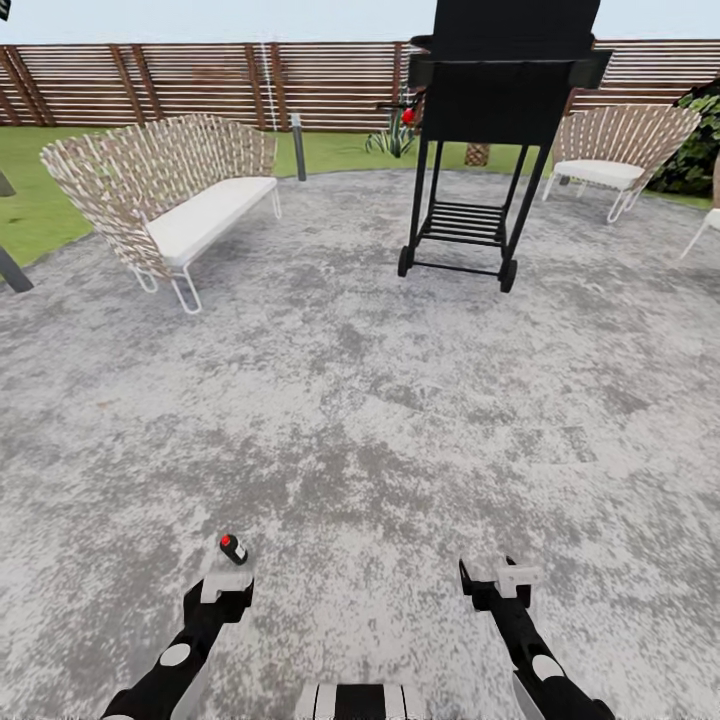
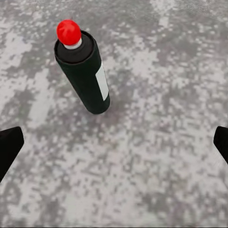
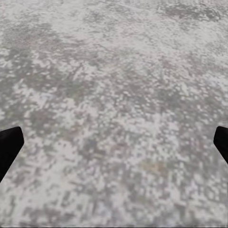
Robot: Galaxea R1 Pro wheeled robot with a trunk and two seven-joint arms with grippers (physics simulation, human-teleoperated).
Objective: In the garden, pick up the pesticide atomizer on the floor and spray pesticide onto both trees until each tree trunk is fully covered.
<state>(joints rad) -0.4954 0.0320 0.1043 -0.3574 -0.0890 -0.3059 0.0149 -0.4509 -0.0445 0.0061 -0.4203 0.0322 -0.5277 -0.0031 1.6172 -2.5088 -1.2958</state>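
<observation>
The pesticide atomizer (image 1: 233, 549) is a small dark bottle with a white label and a red top. It stands on the grey mottled floor (image 1: 360, 400), just beyond my left gripper (image 1: 222, 580). In the left wrist view the atomizer (image 2: 85, 76) stands ahead of the left gripper (image 2: 114, 147), outside the wide-apart black fingertips (image 2: 9, 147); the gripper is open and holds nothing. My right gripper (image 1: 510, 578) hovers open over bare floor (image 3: 114, 95), with nothing between its fingers (image 3: 9, 147). One tree is partly in view behind the grill cart.
A wicker bench with a white cushion (image 1: 170, 190) stands at the back left. A black wheeled grill cart (image 1: 480, 130) is at the back centre and a wicker chair (image 1: 620, 150) at the back right. Behind them lie green lawn (image 1: 30, 200) and a slatted brown fence (image 1: 200, 85).
</observation>
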